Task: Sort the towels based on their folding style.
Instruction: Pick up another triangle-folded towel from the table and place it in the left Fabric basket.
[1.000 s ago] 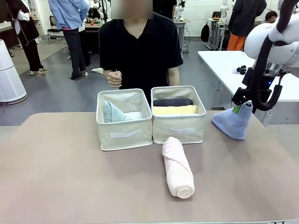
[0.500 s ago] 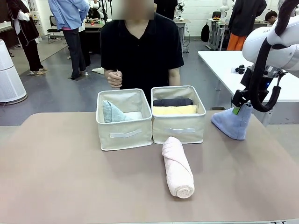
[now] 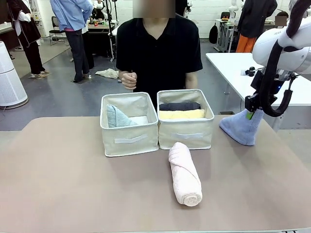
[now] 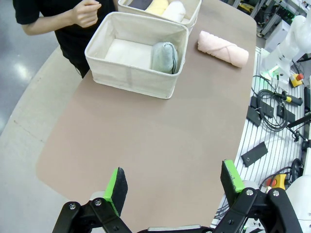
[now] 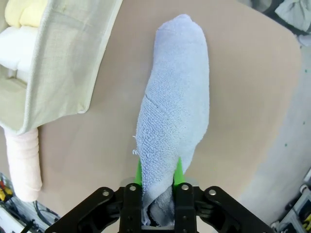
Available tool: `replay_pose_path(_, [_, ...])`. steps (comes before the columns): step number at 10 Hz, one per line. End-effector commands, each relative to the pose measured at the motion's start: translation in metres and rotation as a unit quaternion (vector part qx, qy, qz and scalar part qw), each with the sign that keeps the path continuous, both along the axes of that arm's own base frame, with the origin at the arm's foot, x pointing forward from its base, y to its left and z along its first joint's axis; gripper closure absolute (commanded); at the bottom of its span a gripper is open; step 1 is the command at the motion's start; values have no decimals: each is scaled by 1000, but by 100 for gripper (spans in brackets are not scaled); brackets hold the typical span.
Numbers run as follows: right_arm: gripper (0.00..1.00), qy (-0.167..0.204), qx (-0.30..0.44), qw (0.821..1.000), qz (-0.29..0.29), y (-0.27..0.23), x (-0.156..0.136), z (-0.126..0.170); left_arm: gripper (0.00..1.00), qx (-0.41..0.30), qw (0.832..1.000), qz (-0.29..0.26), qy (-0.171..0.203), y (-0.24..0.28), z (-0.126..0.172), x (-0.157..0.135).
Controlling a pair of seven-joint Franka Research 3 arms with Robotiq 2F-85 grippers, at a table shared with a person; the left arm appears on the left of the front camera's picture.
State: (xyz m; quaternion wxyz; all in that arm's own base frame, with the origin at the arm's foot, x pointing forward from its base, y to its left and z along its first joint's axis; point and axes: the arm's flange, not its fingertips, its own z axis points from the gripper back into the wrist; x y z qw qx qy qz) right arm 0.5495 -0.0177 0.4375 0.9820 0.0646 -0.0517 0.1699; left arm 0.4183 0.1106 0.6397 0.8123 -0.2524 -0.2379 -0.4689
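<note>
A periwinkle-blue cone towel [image 3: 239, 128] stands at the table's right side, and my right gripper [image 3: 251, 114] is shut on its tip; in the right wrist view the blue towel [image 5: 175, 116] is pinched between the green pads [image 5: 139, 174]. A pink rolled towel [image 3: 184, 173] lies in front of the bins. In the left bin [image 3: 129, 141] a mint cone towel [image 3: 115, 117] leans. The right bin [image 3: 186, 136] holds a yellow roll [image 3: 181, 114] and a dark grey roll [image 3: 179, 106]. Over the table's near left edge my left gripper [image 4: 175, 180] hangs open with nothing between its fingers.
A person in black stands behind the bins with a fist [image 3: 129, 79] raised at chest height. A white table [image 3: 233, 68] stands behind on the right. Cables and boxes [image 4: 274, 111] lie beside the table in the left wrist view.
My right gripper has closed on the tip of the blue cone towel. The person has shifted slightly to the right. The towels on the table lie as before.
</note>
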Motion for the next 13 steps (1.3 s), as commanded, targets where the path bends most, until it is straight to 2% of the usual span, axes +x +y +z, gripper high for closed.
replay_pose_path(1, [100,-24,-20,1000,-1,-2,-6,-5,0,-3,1000,3,-5,-1,0,0])
replay_pose_path(3, [100,-36,-41,999,-9,-1,-11,3,0,-3,1000,3,-5,-1,0,0])
replay_pose_path(4, [100,-42,-95,994,-12,3,-25,23,0,-3,1000,3,-5,-1,0,0])
replay_pose_path(5, [100,-25,-123,992,-21,9,-47,58,0,-3,1000,3,-5,-1,0,0])
replay_pose_path(6, [100,-24,-131,991,-19,14,-72,99,0,-3,1000,3,-5,-1,0,0])
replay_pose_path(7, [100,-37,-128,991,-14,19,-100,145,0,-3,1000,3,-5,-1,0,0])
replay_pose_path(8, [100,-67,-134,989,-18,21,-121,181,0,-3,1000,3,-5,-1,0,0])
replay_pose_path(9, [100,-81,-121,989,-25,22,-138,218,0,-3,1000,3,-5,-1,0,0])
replay_pose_path(11, [100,-87,-98,991,-22,24,-154,249,0,-3,1000,3,-5,-1,0,0])
replay_pose_path(13, [100,-82,-71,994,6,31,-161,258,0,-3,1000,3,-5,-1,0,0])
